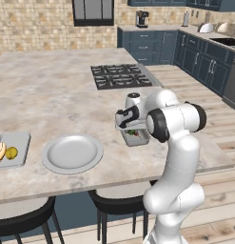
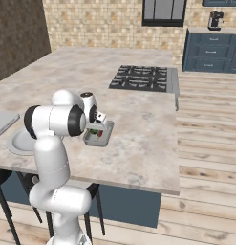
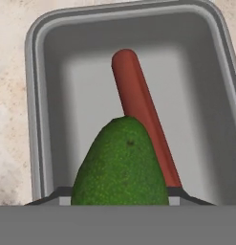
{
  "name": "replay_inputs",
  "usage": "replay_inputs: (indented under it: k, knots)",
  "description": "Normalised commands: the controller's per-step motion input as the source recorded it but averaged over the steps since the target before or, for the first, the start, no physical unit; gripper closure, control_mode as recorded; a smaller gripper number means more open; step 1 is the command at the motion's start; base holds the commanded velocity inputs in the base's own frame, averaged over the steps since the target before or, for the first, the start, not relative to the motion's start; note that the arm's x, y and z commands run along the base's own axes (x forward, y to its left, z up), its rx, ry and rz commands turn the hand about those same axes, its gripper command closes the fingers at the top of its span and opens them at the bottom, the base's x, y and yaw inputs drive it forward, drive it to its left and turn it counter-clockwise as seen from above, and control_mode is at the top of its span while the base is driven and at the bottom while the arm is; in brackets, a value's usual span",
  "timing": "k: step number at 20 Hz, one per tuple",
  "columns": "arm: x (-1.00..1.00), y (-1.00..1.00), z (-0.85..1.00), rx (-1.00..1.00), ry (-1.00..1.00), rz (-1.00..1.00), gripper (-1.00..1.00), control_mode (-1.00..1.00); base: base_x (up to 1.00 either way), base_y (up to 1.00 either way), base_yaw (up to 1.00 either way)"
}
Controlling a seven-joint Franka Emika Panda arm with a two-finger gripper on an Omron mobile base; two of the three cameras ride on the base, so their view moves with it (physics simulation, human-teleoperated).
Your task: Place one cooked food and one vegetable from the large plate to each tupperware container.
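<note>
My gripper (image 3: 119,194) is shut on a green avocado (image 3: 120,162), which hangs low over the right tupperware container (image 3: 48,95). A red sausage (image 3: 138,100) lies lengthwise on that grey tray's floor, just beside and behind the avocado. In the left base view the gripper (image 1: 130,127) sits over the same tray (image 1: 143,139), right of the large plate (image 1: 72,153), which is bare. The other tupperware container (image 1: 21,142) lies left of the plate and holds a tan elongated food (image 1: 0,151) and a small yellow-green piece (image 1: 12,153).
A black cooktop (image 1: 120,76) is set into the counter behind the trays. The counter's front edge (image 1: 114,183) runs close below the plate, with dark stools (image 1: 24,217) under it. My white arm (image 2: 57,124) hides part of the plate (image 2: 16,143) in the right base view.
</note>
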Motion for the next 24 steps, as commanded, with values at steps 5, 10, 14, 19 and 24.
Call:
replay_inputs:
  k: [5,10,14,19,24]
  knots:
    - [0.0,0.0,0.0,0.0,0.0,0.0,-1.0,-1.0,0.0,0.0,0.0]
    - [0.0,0.0,0.01,0.0,0.0,0.0,-1.0,-1.0,0.0,0.0,0.0]
    - [0.0,0.0,0.1,-0.02,0.0,0.0,-1.0,-1.0,0.0,0.0,0.0]
    - [-0.02,0.03,0.2,-0.1,0.02,-0.01,-1.0,-1.0,0.0,0.0,0.0]
    - [-0.44,0.16,0.64,-0.06,0.0,-0.01,-1.0,-1.0,0.0,0.0,0.0]
